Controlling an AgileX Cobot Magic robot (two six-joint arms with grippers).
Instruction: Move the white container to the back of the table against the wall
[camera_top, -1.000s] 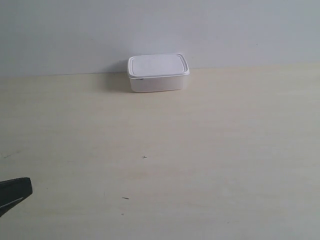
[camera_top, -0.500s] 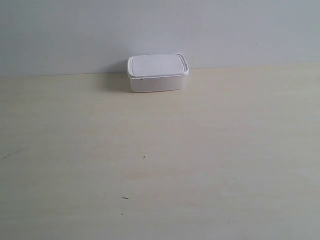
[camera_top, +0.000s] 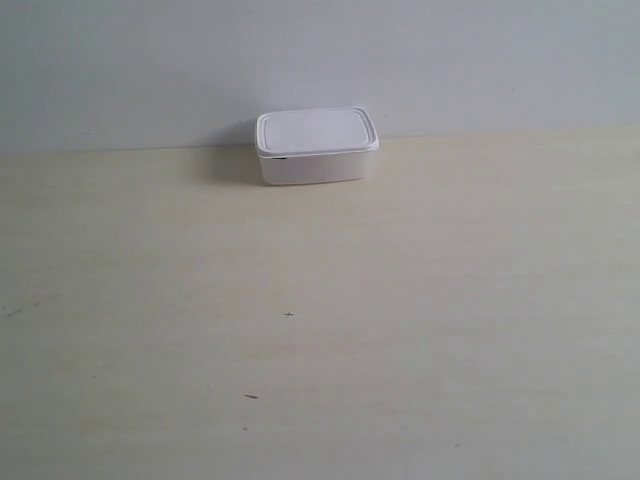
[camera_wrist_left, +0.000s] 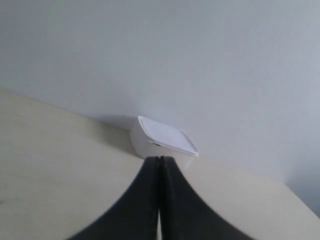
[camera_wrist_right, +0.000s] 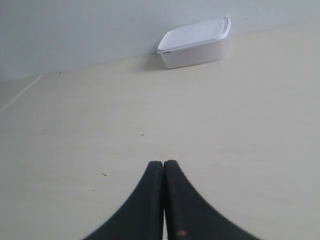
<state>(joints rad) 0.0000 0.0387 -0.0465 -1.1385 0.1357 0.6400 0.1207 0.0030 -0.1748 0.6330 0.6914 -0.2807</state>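
- Gone from the exterior view's lower left corner is the black arm tip that showed there a second ago; neither arm shows in that view now
- Over the same second the white box has kept its place
- It sits at the far edge of the surface, upright, with its back side against the wall or just short of it; no gap can be made out
- Its flat, rimmed lid is on and lies level
- A faint shadow falls on the surface beside the box, toward the exterior view's left
- The left fingers are pressed together tip to tip with nothing between them; the box shows beyond their tips, against the wall, and is not touched
- The right fingers are likewise clenched on nothing, hanging over bare surface, well apart from the box at the far edge
- A few tiny dark specks mark the surface nearer the camera, well apart from the box
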